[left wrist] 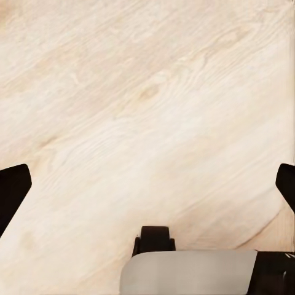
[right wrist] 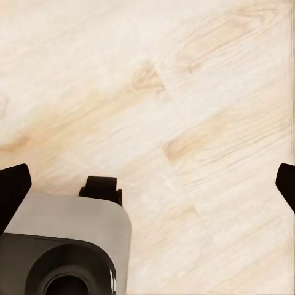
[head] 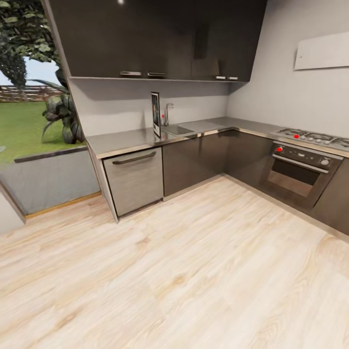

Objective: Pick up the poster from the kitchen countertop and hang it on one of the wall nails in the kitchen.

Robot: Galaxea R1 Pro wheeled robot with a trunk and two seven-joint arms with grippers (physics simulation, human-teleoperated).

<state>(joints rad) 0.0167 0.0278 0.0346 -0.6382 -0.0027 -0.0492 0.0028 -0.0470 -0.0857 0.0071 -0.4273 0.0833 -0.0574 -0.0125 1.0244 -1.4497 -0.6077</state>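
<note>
While poster [head: 155, 114] stands by sink [head: 177, 129] on kitchen countertop [head: 126, 140], both grippers spread, empty

No legible text; poster [head: 155, 114] on countertop [head: 131, 140] seen edge-on, print too small.

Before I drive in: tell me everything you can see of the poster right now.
The poster stands upright on the kitchen countertop, just left of the sink and its tap. It is turned nearly edge-on to the head camera, so it reads as a tall narrow strip: pale border, dark bluish picture with small red touches, too foreshortened to make out. Its bottom edge rests near the counter's front edge. Whether it leans on anything is unclear.
</note>
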